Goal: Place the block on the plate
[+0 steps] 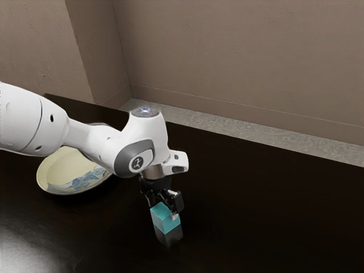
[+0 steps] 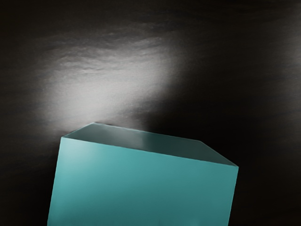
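The smooth, cube-shaped block (image 1: pixel 161 218) was teal. The round, cream plate (image 1: pixel 63 165) bore a blue pattern, and the glossy tabletop (image 1: pixel 273 216) was near-black.

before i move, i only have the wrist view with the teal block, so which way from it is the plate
Observer: In the exterior view, the plate is to that view's left of the block, on the arm's side.
Operator: what does it look like, so i know it when i get there
Observer: It is cream, with a blue pattern on part of it.
Operator: anything between your camera and it
Observer: Yes, the arm hides part of the plate in the exterior view.
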Robot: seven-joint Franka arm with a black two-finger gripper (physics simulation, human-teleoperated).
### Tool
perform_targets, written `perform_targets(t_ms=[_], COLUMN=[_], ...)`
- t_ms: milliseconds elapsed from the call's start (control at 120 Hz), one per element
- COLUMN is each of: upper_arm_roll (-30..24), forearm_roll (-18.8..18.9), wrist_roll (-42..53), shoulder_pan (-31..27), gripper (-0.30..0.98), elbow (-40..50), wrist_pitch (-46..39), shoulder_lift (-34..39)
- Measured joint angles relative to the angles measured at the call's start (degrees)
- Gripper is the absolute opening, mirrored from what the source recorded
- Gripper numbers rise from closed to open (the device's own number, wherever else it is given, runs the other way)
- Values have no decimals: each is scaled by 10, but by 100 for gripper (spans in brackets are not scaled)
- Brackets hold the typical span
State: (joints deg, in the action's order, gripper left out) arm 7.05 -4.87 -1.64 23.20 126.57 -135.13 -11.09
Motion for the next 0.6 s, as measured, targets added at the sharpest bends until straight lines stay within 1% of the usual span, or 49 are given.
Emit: perform_targets(t_ms=[383, 600], upper_arm_roll=[0, -1], forearm_roll=[12, 12], wrist_roll=[0, 3], shoulder_pan=[-8, -8], gripper=[68, 55], elbow=[-19, -26], wrist_pitch=[-7, -8], shoulder_lift=[-42, -55])
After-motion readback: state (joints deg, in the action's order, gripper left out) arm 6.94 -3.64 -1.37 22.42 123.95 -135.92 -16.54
